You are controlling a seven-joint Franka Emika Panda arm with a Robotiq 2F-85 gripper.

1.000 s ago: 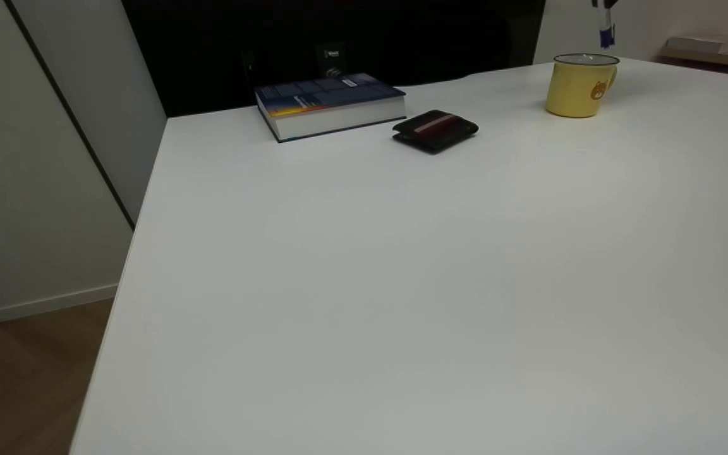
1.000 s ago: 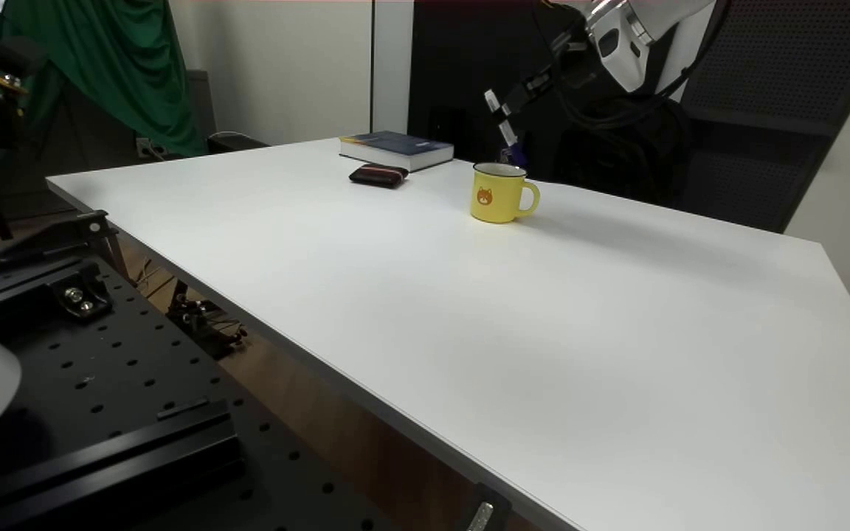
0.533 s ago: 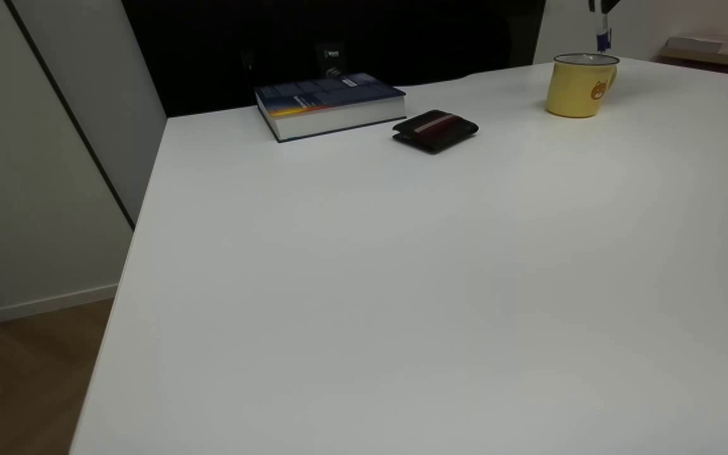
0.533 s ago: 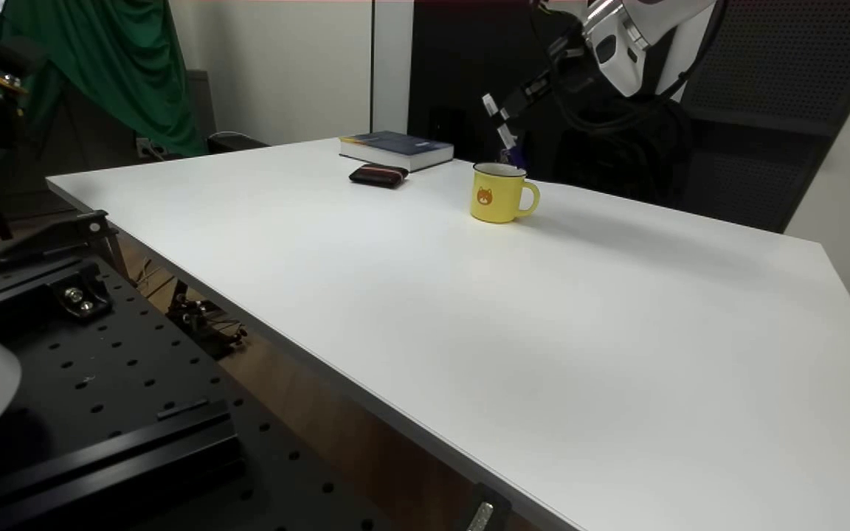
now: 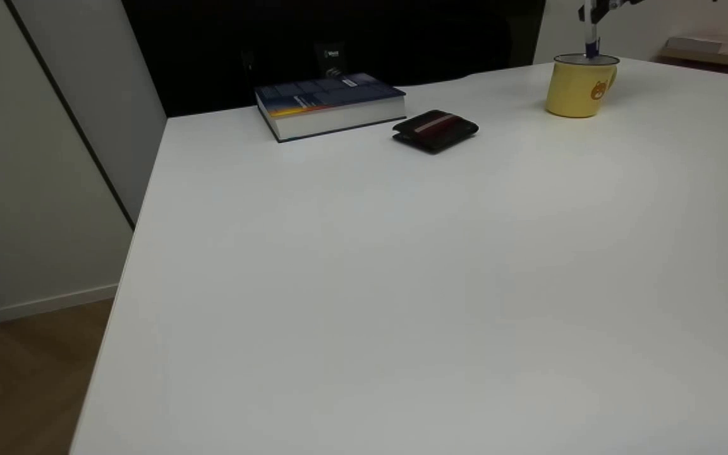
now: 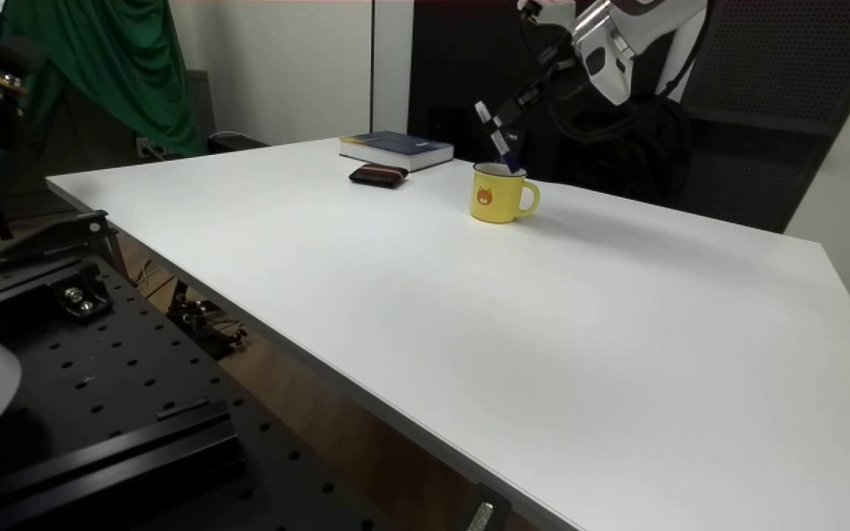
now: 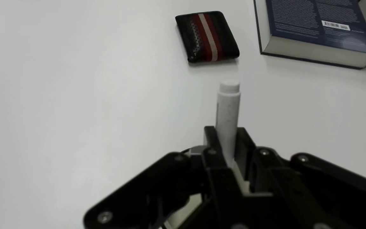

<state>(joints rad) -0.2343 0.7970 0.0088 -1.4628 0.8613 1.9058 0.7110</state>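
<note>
A white marker (image 7: pixel 228 111) with a blue lower end is pinched between the black fingers (image 7: pixel 211 136) of my gripper (image 7: pixel 226 128), its white end standing up past them. In an exterior view the marker (image 6: pixel 493 131) leans, the blue end down at the rim of a yellow mug (image 6: pixel 490 210); my gripper (image 6: pixel 497 122) is above the mug. In the other camera's exterior view, the blue end also meets the opening of the mug (image 5: pixel 572 91); how deep it reaches I cannot tell. In the wrist view the gripper hides most of the mug (image 7: pixel 186 208).
A dark wallet (image 7: pixel 206 38) with a red and white stripe lies near a thick blue book (image 7: pixel 319 47) on the white table (image 6: pixel 425 310). Beside the table is a black perforated bench (image 6: pixel 174 383). A green curtain (image 6: pixel 115 66) hangs behind.
My gripper has come down and across with the marker, leftward in both exterior views. The blue end has gone from above or behind the mug to its opening. Mug, wallet and book are unmoved.
</note>
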